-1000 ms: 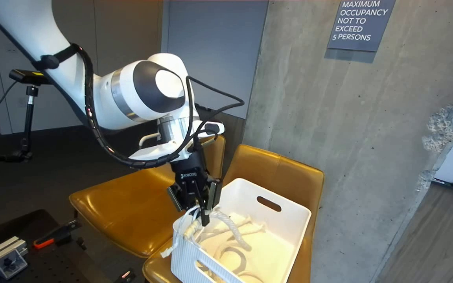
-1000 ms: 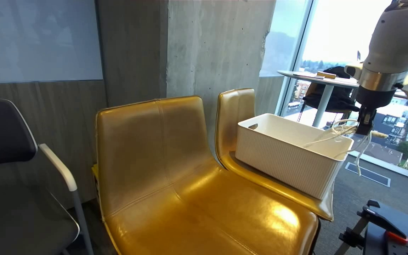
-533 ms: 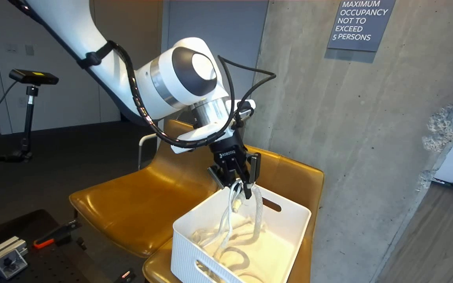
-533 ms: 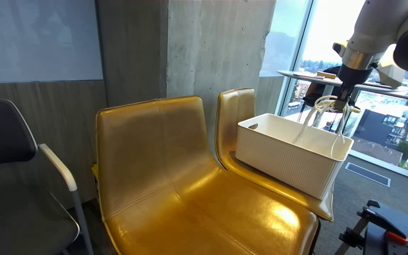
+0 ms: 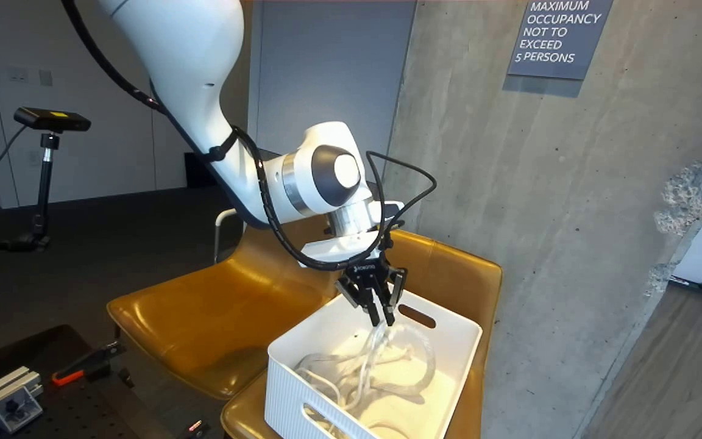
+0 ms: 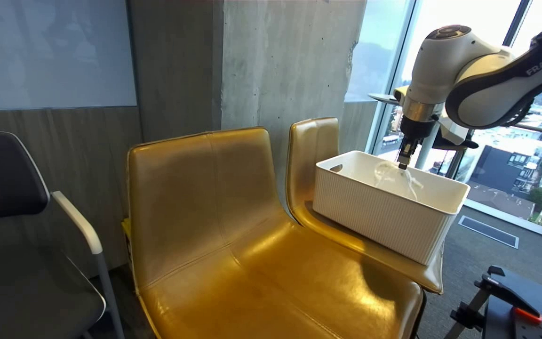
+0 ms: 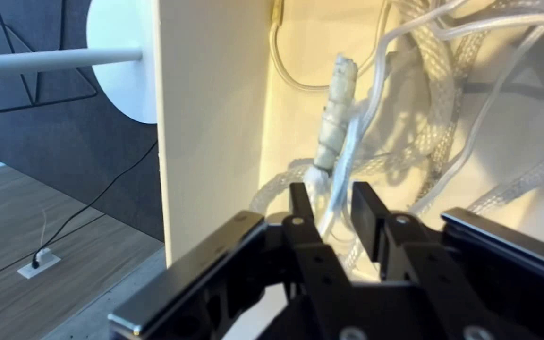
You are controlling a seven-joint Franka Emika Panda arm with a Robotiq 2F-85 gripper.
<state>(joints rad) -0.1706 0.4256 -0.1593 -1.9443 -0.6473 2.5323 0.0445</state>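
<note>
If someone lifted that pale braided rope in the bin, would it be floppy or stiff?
Probably floppy: the rope lies in loose curves inside the bin. It may snag when lifted, since thinner cords cross over it. It seems unlikely to roll, being curved rather than straight.

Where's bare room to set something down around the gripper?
Bare: golden chair seat next to the one holding the bin; inside it, floor patch between thick cord loop and right-hand wall in an exterior view. Crowded: under the gripper, where cords tangle.
</note>
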